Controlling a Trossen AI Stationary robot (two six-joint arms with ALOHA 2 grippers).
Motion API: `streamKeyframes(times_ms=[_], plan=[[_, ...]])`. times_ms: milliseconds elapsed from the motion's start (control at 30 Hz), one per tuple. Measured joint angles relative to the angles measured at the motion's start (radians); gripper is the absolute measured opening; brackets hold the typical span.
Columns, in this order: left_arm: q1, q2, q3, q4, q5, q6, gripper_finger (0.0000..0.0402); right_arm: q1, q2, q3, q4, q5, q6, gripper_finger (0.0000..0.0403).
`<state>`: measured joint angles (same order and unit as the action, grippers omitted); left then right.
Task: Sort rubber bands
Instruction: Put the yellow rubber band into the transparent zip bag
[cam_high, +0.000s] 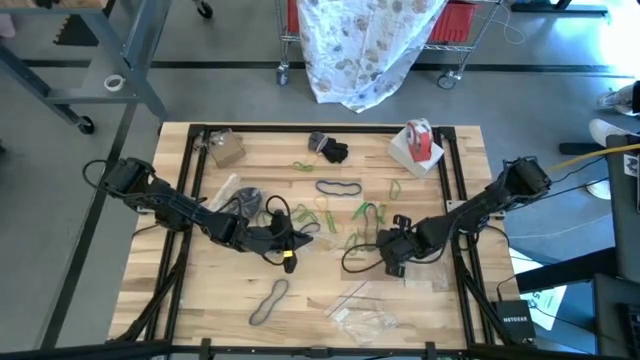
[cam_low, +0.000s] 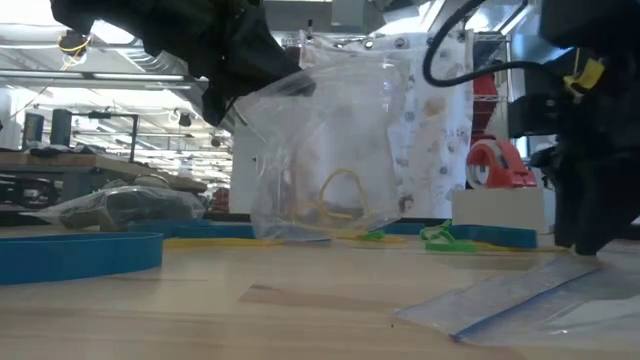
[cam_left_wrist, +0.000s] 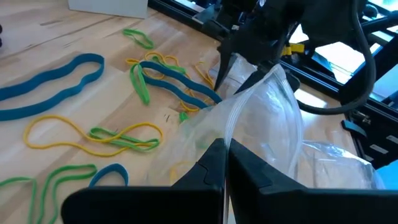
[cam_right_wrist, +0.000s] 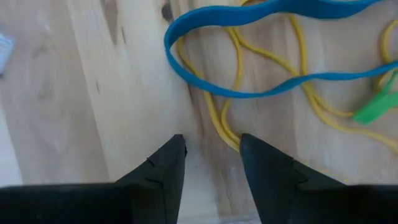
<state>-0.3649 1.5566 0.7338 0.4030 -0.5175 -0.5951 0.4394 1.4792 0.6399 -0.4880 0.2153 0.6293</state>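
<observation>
Left pincer (cam_left_wrist: 225, 163) is clenched on the edge of a clear bag (cam_left_wrist: 267, 124), holding it up off the tabletop (cam_high: 200, 290) near centre; a yellow band (cam_low: 340, 195) sits inside the bag. Right pincer (cam_right_wrist: 211, 152), just right of the bag, has its tips down at the wood with a narrow gap, nothing between them, straddling a yellow band (cam_right_wrist: 227, 127) beside a blue band (cam_right_wrist: 249, 15). The other bands (cam_high: 340, 187), blue, green and yellow, lie loose on the tabletop around the bag.

floor (cam_high: 230, 95): grey | wire cart (cam_high: 470, 30): patterned cloth (cam_high: 365, 45) draped | ceiling lights (cam_low: 110, 35): on
</observation>
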Motion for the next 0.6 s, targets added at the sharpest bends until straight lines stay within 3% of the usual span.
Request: streamKeyframes(times_ms=[233,600], plan=[[0.0,0.0,0.0,-0.003,0.0,0.003,0.0001,-0.071,0.0,0.001,0.005,-0.065,-0.072,0.0152],[-0.001,0.0,0.0,-0.003,0.0,0.024,0.0001,-0.082,0.003,0.004,0.027,-0.019,-0.132,0.0152]])
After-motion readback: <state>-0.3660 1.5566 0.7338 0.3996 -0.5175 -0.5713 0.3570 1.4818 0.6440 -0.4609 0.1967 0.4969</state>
